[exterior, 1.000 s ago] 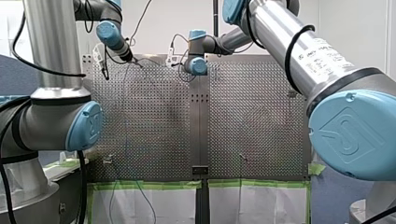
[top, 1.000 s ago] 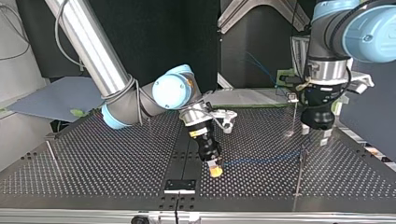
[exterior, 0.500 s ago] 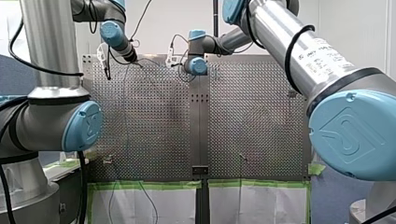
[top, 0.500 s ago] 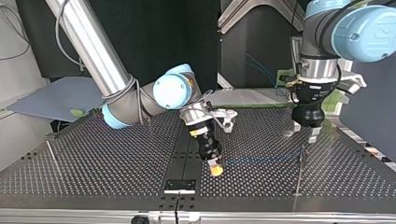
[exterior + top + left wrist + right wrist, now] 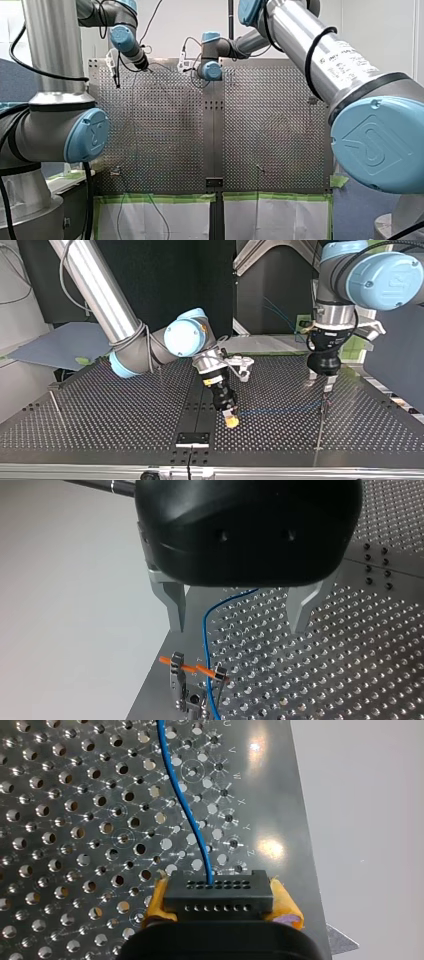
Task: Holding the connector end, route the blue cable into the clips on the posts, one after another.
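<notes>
Blue thin cable (image 5: 205,630) leaves the black multi-pin connector (image 5: 219,892), which my right gripper (image 5: 220,902) clamps between its yellow pads. It runs under my spread-open left gripper (image 5: 239,615), which is close to the metal clip post (image 5: 186,690). I reckon seating comes next.

L gripper (image 5: 239,628): black, metal fingers (image 5: 175,605) spread wide apart, pointing straight down, wrist vertical. R gripper (image 5: 220,901): yellow pads (image 5: 156,902) clamped on connector (image 5: 219,892), tilted down. R arm (image 5: 100,290) stretched diagonally.
</notes>
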Robot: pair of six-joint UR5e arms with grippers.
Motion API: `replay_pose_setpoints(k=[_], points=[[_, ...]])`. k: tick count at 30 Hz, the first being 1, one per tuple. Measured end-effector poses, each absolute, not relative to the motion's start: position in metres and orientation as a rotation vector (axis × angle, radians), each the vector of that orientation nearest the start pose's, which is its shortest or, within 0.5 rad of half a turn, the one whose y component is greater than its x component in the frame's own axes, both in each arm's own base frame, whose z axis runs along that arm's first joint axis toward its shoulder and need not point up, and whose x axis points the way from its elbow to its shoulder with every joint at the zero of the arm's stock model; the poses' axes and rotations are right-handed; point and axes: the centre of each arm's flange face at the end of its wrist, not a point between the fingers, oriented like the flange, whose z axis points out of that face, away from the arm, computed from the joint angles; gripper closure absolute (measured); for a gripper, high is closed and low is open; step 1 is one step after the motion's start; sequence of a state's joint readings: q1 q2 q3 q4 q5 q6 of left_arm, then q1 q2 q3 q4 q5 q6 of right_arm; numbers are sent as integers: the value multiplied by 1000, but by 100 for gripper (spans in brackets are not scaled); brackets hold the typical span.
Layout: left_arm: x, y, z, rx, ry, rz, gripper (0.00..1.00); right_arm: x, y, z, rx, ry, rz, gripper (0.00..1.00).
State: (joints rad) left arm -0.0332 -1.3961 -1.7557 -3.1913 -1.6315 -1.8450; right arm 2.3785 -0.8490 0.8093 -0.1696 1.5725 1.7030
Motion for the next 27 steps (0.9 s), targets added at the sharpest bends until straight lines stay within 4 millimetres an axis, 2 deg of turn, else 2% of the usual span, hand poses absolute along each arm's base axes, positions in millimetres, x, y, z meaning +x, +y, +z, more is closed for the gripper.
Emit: replay_pose_setpoints(k=[13, 16, 23, 27], points=[[412, -145, 475, -170, 1576, -119, 0, 663, -450, 419, -2134, 1027, -2748, 100], [415, -146, 472, -141, 1582, -100, 0, 663, -450, 419, -2134, 1028, -2749, 100], [429, -155, 450, -53, 1629, -75, 0, 662, -451, 419, -2134, 1029, -2751, 100], [431, -160, 450, -11, 1615, -58, 0, 662, -452, 419, -2132, 1030, -2752, 100]])
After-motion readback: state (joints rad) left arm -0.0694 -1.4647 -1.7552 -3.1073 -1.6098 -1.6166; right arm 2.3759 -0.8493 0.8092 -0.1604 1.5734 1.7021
